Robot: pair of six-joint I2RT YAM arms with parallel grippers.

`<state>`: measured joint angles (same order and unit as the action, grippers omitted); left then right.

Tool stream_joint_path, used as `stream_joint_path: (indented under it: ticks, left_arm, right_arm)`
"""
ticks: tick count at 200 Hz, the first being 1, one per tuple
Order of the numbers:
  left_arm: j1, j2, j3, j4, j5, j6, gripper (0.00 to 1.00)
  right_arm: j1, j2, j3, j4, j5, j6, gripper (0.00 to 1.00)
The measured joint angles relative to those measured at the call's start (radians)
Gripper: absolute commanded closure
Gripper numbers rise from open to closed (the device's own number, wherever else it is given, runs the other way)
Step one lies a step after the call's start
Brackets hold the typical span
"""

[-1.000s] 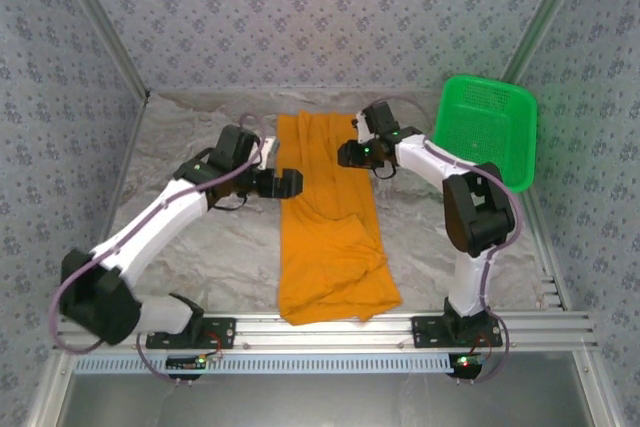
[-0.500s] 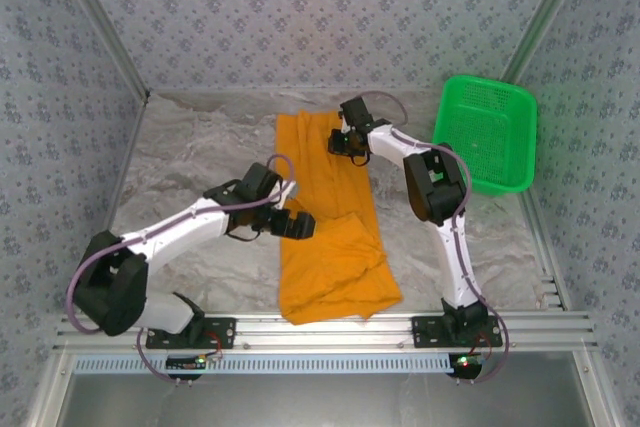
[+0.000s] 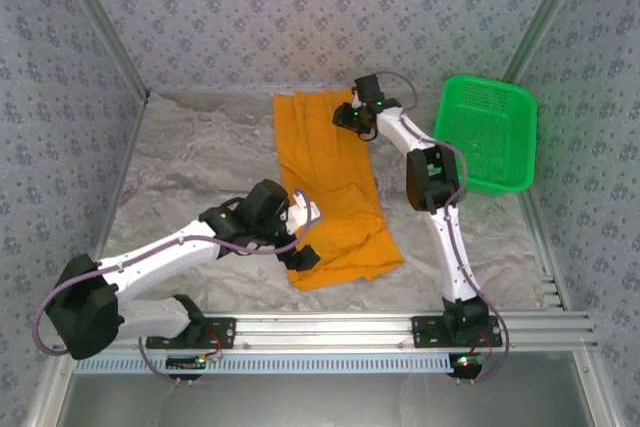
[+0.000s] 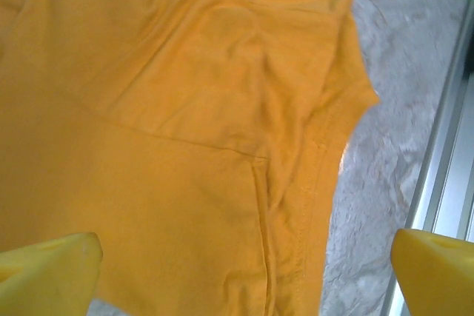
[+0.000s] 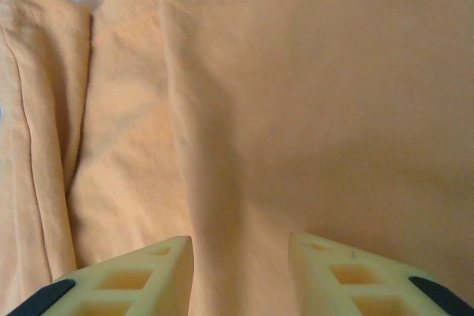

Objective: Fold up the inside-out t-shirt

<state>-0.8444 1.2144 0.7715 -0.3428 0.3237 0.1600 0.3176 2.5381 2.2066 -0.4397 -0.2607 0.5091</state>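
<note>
T-shirt (image 3: 325, 187) looks folded lengthwise into a strip already, running from the table's (image 3: 200, 167) far edge toward the near edge, so the crosswise folds are left imo. Left gripper (image 3: 310, 235) is spread wide over the near end, right gripper (image 3: 350, 117) half-open over the far end, pinching nothing
</note>
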Motion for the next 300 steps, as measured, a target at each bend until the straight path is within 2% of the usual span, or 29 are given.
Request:
stream_joint_path:
  ticks: [29, 57, 81, 83, 88, 92, 104, 115, 138, 157, 181, 196, 217, 225, 257, 300]
  left_arm:
    - [-0.013, 0.017, 0.003, -0.004, -0.031, 0.164, 0.01]
    - [-0.014, 0.018, 0.002, -0.004, -0.051, 0.294, 0.01]
    - [-0.03, 0.018, -0.017, 0.005, -0.05, 0.38, 0.01]
    - [-0.032, 0.018, -0.021, 0.007, -0.049, 0.384, 0.01]
    - [-0.039, 0.018, -0.032, 0.011, -0.051, 0.4, 0.01]
    - [-0.043, 0.018, -0.042, 0.014, -0.05, 0.41, 0.01]
    - [-0.058, 0.018, -0.079, 0.024, -0.048, 0.445, 0.01]
    - [-0.066, 0.027, -0.108, 0.026, -0.048, 0.477, 0.01]
    - [-0.077, 0.083, -0.124, 0.025, -0.063, 0.53, 0.01]
    - [-0.109, 0.126, -0.124, 0.033, -0.09, 0.558, 0.0]
    - [-0.141, 0.184, -0.119, 0.036, -0.119, 0.581, 0.01]
    - [-0.151, 0.227, -0.102, 0.026, -0.142, 0.594, 0.01]
    - [-0.153, 0.246, -0.082, 0.003, -0.145, 0.611, 0.12]
    - [-0.157, 0.246, -0.082, -0.001, -0.146, 0.613, 0.16]
    - [-0.162, 0.246, -0.082, -0.005, -0.149, 0.617, 0.17]
    - [-0.16, 0.206, -0.106, 0.006, -0.195, 0.613, 0.17]
  right_arm:
    - [-0.021, -0.309, -0.32, -0.014, -0.011, -0.103, 0.55]
    - [-0.035, -0.777, -0.726, 0.073, -0.016, -0.25, 0.54]
    - [-0.027, -1.16, -1.044, 0.2, 0.018, -0.456, 0.51]
    - [-0.025, -1.176, -1.063, 0.206, 0.016, -0.471, 0.49]
    - [-0.022, -1.233, -1.133, 0.239, -0.011, -0.546, 0.3]
    - [-0.018, -1.272, -1.186, 0.253, -0.035, -0.61, 0.23]
    - [-0.001, -1.349, -1.312, 0.267, -0.103, -0.789, 0.21]
    - [0.011, -1.358, -1.347, 0.206, -0.161, -0.936, 0.14]
    - [0.038, -1.317, -1.349, 0.032, -0.228, -1.242, 0.12]
    - [0.118, -1.319, -1.352, -0.095, -0.224, -1.447, 0.11]
    - [0.233, -1.304, -1.359, -0.202, -0.166, -1.595, 0.11]
    - [0.259, -1.267, -1.359, -0.243, -0.11, -1.649, 0.11]
    - [0.258, -1.193, -1.359, -0.269, -0.042, -1.682, 0.12]
    - [0.257, -1.164, -1.36, -0.267, -0.019, -1.684, 0.14]
    - [0.257, -1.108, -1.384, -0.153, 0.015, -1.655, 0.24]
    - [0.263, -1.072, -1.393, -0.005, 0.035, -1.641, 0.6]
